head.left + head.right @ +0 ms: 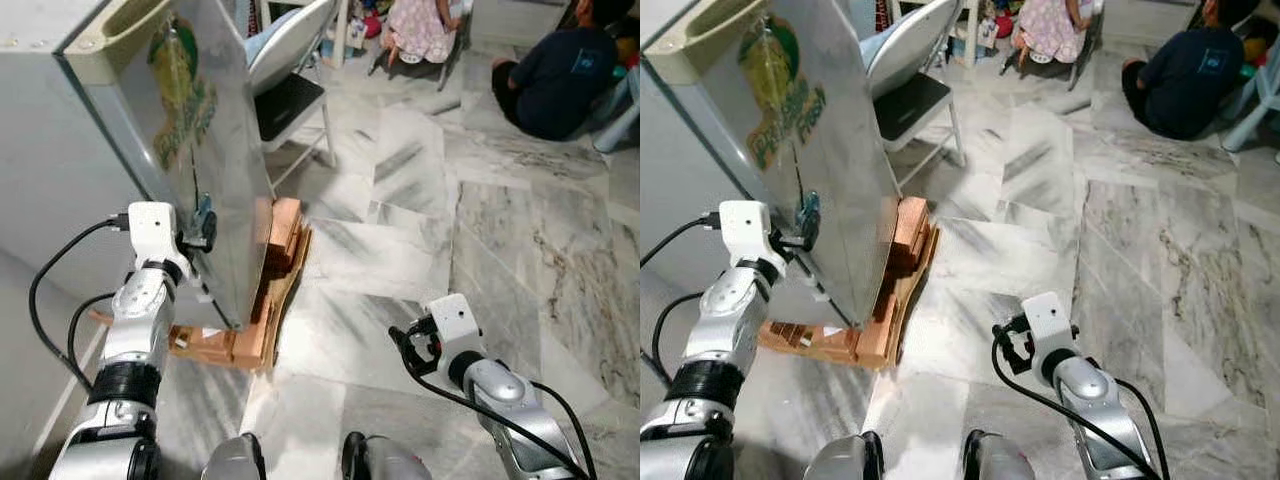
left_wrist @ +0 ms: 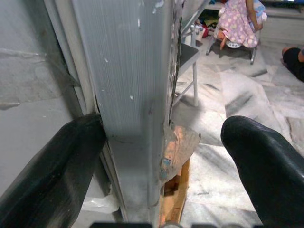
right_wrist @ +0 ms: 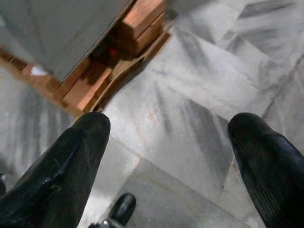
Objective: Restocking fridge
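Note:
The fridge (image 1: 60, 150) stands at my left, and its silver door (image 1: 200, 150) carries a green and yellow sticker. My left gripper (image 1: 200, 232) is up at the door's free edge. In the left wrist view it (image 2: 166, 142) is open, with the door edge (image 2: 137, 95) between its two fingers. One finger (image 2: 61, 161) lies against the edge's inner side and the other stands well apart. My right gripper (image 1: 405, 345) hangs low over the marble floor, open and holding nothing (image 3: 166, 137).
The fridge rests on wooden blocks and cardboard (image 1: 275, 260). A folding chair (image 1: 290, 90) stands just beyond the door. One person in a dark top (image 1: 555, 80) sits on the floor at the far right, and another in a pink dress (image 1: 420, 25) is behind.

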Controlling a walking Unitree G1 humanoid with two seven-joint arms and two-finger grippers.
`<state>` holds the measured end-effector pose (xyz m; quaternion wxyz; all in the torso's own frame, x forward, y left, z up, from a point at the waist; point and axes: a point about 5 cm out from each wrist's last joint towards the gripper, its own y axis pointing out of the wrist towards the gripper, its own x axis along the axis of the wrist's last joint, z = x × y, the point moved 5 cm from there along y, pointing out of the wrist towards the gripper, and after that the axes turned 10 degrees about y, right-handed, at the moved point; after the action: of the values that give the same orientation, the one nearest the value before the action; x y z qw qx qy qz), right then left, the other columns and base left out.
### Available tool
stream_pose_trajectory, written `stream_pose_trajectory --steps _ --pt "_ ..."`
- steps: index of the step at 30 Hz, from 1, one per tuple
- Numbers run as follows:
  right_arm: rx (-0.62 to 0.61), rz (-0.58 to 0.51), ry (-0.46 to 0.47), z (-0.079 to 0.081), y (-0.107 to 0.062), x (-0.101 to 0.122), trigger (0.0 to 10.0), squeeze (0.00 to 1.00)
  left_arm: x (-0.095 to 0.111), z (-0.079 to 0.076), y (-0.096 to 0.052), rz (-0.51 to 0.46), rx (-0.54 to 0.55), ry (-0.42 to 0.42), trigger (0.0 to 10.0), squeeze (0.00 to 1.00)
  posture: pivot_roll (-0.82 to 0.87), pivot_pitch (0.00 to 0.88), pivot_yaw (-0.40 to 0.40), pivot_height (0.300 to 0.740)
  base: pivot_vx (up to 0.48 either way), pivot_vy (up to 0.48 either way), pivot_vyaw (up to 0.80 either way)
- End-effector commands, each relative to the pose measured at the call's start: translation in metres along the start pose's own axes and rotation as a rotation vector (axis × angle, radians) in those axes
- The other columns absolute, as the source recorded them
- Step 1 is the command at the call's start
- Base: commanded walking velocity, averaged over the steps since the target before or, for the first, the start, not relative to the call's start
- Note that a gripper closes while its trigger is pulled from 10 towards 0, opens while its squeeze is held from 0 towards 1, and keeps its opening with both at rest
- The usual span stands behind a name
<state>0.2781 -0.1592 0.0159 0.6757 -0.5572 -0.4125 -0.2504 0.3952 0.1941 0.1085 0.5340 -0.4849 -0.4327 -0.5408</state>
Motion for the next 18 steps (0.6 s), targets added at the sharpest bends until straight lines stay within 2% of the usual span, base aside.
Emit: stream_pose_trajectory --steps 1,2,3,4,5,6,7,8,9,11,12,13,14,15,17,18 --pt "0.026 0.089 -0.008 0.004 -0.001 -0.021 10.0 0.0 0.034 -0.016 0.011 -0.092 -0.061 0.027 10.0 0.0 -0.09 0.159 -0.009 0.74 0.0 0.0 0.0" --pt "0.059 0.144 -0.022 0.006 -0.003 -0.033 10.0 0.0 0.074 -0.075 0.014 -0.198 -0.244 0.007 10.0 0.0 -0.08 0.156 -0.008 0.74 0.0 0.0 0.0" --pt "0.062 0.152 -0.019 0.006 -0.003 -0.035 10.0 0.0 0.094 -0.113 0.008 -0.255 -0.361 0.006 10.0 0.0 -0.07 0.153 -0.009 0.74 0.0 0.0 0.0" --pt "0.062 0.155 -0.016 0.006 -0.003 -0.035 10.0 0.0 0.106 -0.137 0.001 -0.293 -0.437 0.006 10.0 0.0 -0.07 0.153 -0.009 0.74 0.0 0.0 0.0" --pt "0.066 0.156 -0.015 0.007 -0.001 -0.034 10.0 0.0 0.124 -0.205 -0.029 -0.367 -0.671 -0.001 10.0 0.0 -0.07 0.143 -0.009 0.74 0.0 0.0 0.0" --pt "0.074 0.153 -0.022 0.009 0.001 -0.033 10.0 0.0 0.128 -0.233 -0.047 -0.399 -0.778 0.006 10.0 0.0 -0.07 0.139 -0.007 0.74 0.0 0.0 0.0" --pt "0.074 0.153 -0.022 0.009 0.001 -0.033 10.0 0.0 0.128 -0.233 -0.047 -0.399 -0.778 0.006 10.0 0.0 -0.07 0.139 -0.007 0.74 0.0 0.0 0.0" --pt "0.08 0.15 -0.028 0.01 0.002 -0.032 10.0 0.0 0.13 -0.249 -0.059 -0.422 -0.845 0.011 10.0 0.0 -0.07 0.139 -0.007 0.74 0.0 0.0 0.0" --pt "0.091 0.146 -0.043 0.012 0.003 -0.03 10.0 0.0 0.127 -0.259 -0.066 -0.417 -0.878 -0.001 10.0 0.0 -0.09 0.135 -0.003 0.74 0.0 0.0 0.0" --pt "0.104 0.142 -0.063 0.016 0.003 -0.028 10.0 0.0 0.118 -0.253 -0.056 -0.385 -0.832 -0.012 10.0 0.0 -0.09 0.136 0.0 0.74 0.0 0.0 0.0" --pt "0.104 0.143 -0.062 0.016 0.003 -0.029 10.0 0.0 0.117 -0.245 -0.049 -0.377 -0.796 -0.01 10.0 0.0 -0.09 0.137 0.001 0.74 0.0 0.0 0.0" --pt "0.104 0.143 -0.062 0.016 0.003 -0.029 10.0 0.0 0.117 -0.245 -0.049 -0.377 -0.796 -0.01 10.0 0.0 -0.09 0.137 0.001 0.74 0.0 0.0 0.0" --pt "0.1 0.146 -0.048 0.015 0.002 -0.031 10.0 0.0 0.115 -0.212 -0.029 -0.346 -0.683 -0.025 10.0 0.0 -0.08 0.137 0.006 0.74 0.0 0.0 0.0" --pt "0.099 0.144 -0.038 0.014 0.002 -0.031 10.0 0.0 0.113 -0.189 -0.018 -0.334 -0.611 -0.015 10.0 0.0 -0.08 0.136 0.008 0.74 0.0 0.0 0.0" --pt "0.099 0.142 -0.035 0.014 0.003 -0.031 10.0 0.0 0.112 -0.183 -0.017 -0.33 -0.595 -0.004 10.0 0.0 -0.08 0.136 0.008 0.74 0.0 0.0 0.0" --pt "0.103 0.137 -0.034 0.016 0.004 -0.029 10.0 0.0 0.106 -0.163 -0.013 -0.309 -0.532 0.02 10.0 0.0 -0.08 0.134 0.01 0.74 0.0 0.0 0.0"
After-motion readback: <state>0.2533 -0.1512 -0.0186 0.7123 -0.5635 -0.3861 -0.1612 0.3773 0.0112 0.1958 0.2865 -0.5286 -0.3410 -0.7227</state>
